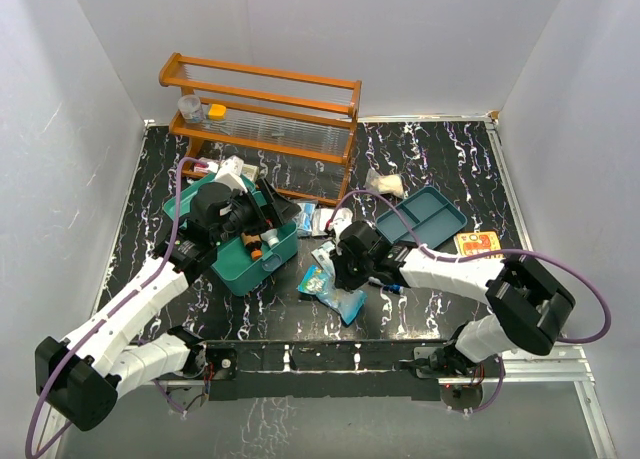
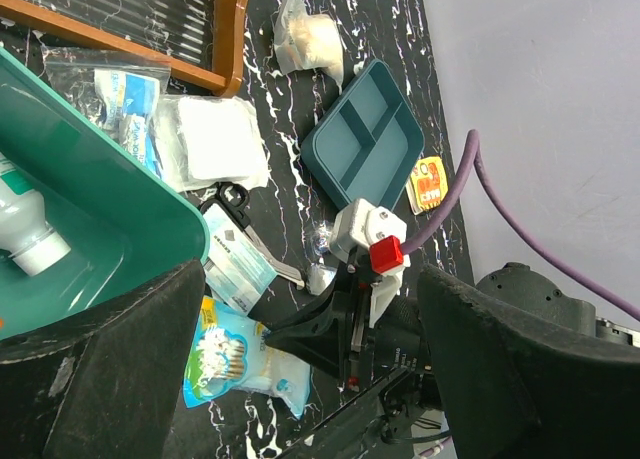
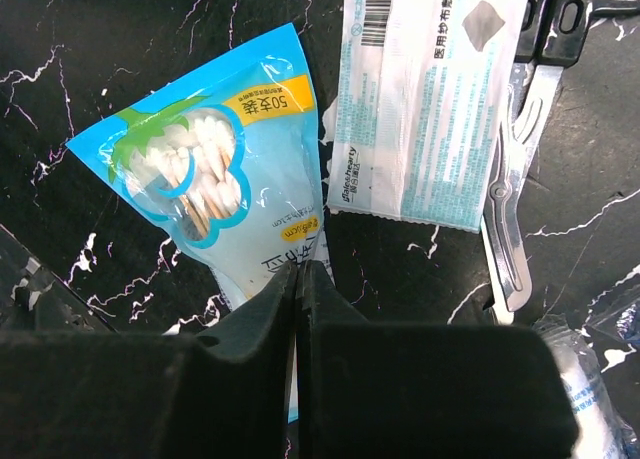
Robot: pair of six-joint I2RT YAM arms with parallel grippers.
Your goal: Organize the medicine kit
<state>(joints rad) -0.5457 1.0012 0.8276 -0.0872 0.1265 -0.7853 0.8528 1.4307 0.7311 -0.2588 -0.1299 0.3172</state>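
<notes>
Far side: the wooden rack (image 1: 262, 107) walled off the table's (image 1: 455, 154) back left, close behind the medicine kit (image 1: 243, 264).
Kit opening: open on top, floor bare beside a white bottle (image 2: 25, 241); the left arm (image 1: 150, 299) lay over it.
Middle: crowded between kit and compartment tray (image 1: 420, 217) by a cotton swab bag (image 3: 225, 159), a gauze packet (image 3: 430, 99) and scissors (image 3: 512, 209), with the right gripper (image 3: 297, 279) low, fingers (image 3: 250, 329) pinched on the bag.
Free room: bare table along the left wall, the near edge and the far right corner.
</notes>
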